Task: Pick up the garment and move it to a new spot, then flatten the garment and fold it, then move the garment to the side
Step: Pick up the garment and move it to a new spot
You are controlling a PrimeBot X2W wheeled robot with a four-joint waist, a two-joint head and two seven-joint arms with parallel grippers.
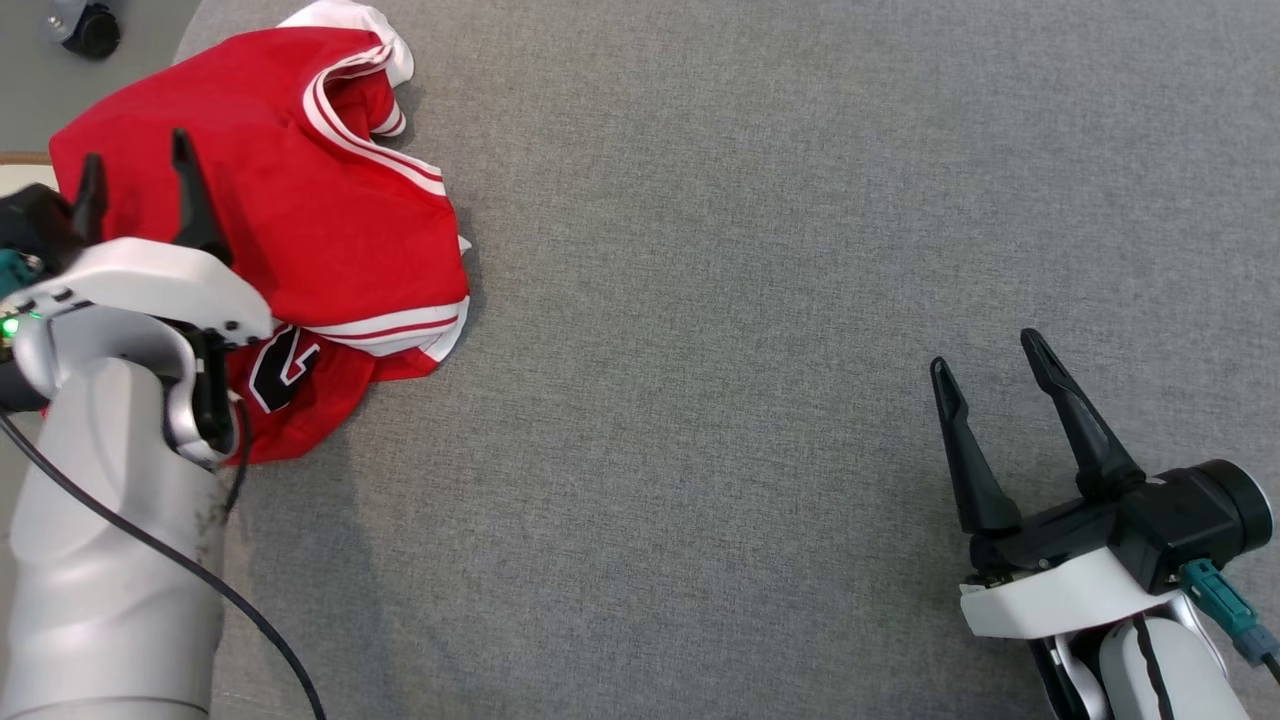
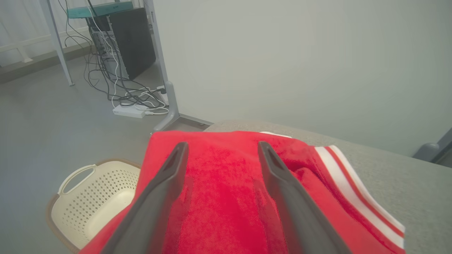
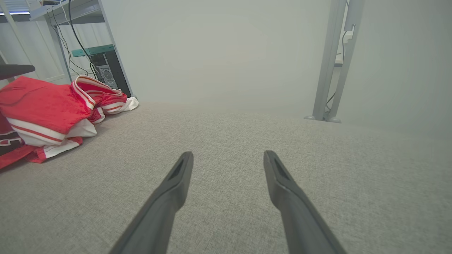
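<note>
Lower right, the right pincer (image 1: 984,350) stands apart and empty over the grey fabric bench (image 1: 750,300). Further, upper left, the left pincer (image 1: 138,148), also apart, hangs over the crumpled red garment with white stripes (image 1: 340,210) lying there.

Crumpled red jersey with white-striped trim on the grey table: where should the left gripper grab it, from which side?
Grip the plain red cloth at the jersey's left part, near the table edge, coming from above with the open left gripper hovering over it. That cloth lies right by the open fingers; the white-striped trim is farther to the right.
</note>
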